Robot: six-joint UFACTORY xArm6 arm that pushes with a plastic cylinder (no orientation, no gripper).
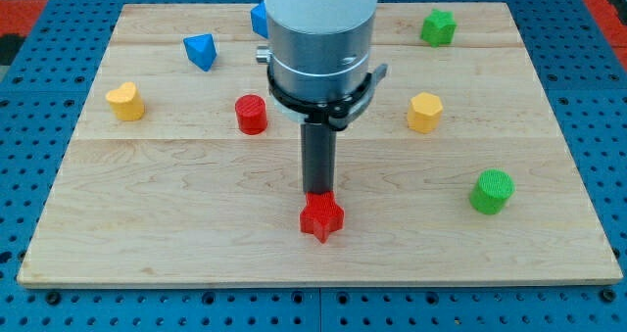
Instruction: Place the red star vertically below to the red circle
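Pale wooden board [176,214] on blue pegboard. Rod tip [318,193], gripping nothing, touching red plastic star block [321,217] near bottom edge; red plastic cylinder block [251,114] a little left of the middle.

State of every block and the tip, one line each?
My tip: at the red star's top edge, seemingly touching.
Red star: flat, to the lower right of the red circle.
Red circle: upright, alone.
Blue cube: partly hidden by the arm.
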